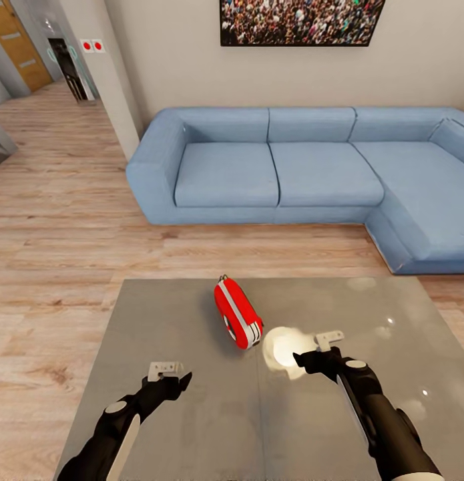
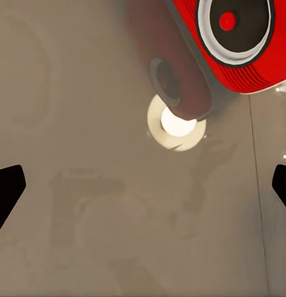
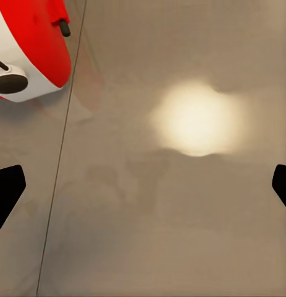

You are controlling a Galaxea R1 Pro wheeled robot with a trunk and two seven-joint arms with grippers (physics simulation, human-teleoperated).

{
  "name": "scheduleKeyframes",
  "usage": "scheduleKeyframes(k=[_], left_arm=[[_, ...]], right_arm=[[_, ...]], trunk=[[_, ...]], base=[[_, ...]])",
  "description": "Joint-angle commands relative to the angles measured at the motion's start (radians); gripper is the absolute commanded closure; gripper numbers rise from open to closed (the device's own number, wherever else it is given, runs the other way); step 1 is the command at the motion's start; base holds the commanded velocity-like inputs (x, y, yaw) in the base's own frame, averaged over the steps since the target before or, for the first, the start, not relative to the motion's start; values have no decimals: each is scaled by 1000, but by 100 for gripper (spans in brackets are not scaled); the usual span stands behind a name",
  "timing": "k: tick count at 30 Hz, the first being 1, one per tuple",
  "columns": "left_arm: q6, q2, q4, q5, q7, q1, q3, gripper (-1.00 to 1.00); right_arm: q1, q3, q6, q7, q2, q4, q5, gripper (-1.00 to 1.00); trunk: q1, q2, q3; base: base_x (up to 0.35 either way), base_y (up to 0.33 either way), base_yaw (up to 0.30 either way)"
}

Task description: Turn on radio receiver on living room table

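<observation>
The red oval radio receiver (image 1: 237, 314) stands on its edge near the middle of the glossy grey table (image 1: 191, 414), its white-grey band facing up. My left gripper (image 1: 175, 375) hovers over the table, nearer to me than the radio and to its left, open and empty. The left wrist view shows the radio's round dial face (image 2: 241, 37) and its reflection, with the dark fingertips (image 2: 7, 189) wide apart. My right gripper (image 1: 313, 351) is open just right of the radio. In the right wrist view the radio's (image 3: 28, 49) end sits beyond the spread fingers (image 3: 7, 192).
A light blue sectional sofa (image 1: 292, 167) stands behind the table, across a strip of wood plank floor (image 1: 71, 240). A framed crowd picture (image 1: 302, 20) hangs on the beige wall. A hallway opens at the far left. A lamp's bright reflection (image 1: 285, 344) lies on the tabletop.
</observation>
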Motion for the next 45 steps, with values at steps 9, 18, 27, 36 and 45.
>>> scheduleKeyframes(k=[9, 18, 27, 36, 45], left_arm=[[0, 1, -2, 1, 0, 0, 0, -100], [0, 2, -3, 2, -1, 0, 0, -100], [16, 3, -21, 2, -3, 0, 2, -100], [43, 4, -28, 2, -61, 0, 4, -100], [43, 5, -27, 3, -64, 0, 7, -100]], right_arm=[[0, 0, 3, 0, 0, -3, 0, -100], [0, 0, 3, 1, 0, -4, 0, -100], [0, -1, 3, 1, 0, -6, 0, -100], [0, -3, 3, 1, 0, -8, 0, -100], [0, -6, 5, 3, 0, -10, 0, -100]], trunk=[[0, 0, -15], [0, 0, -29], [0, 0, -44], [0, 0, -59], [0, 0, -72]], base=[[0, 0, 0], [0, 0, 0], [0, 0, 0], [0, 0, 0], [0, 0, 0]])
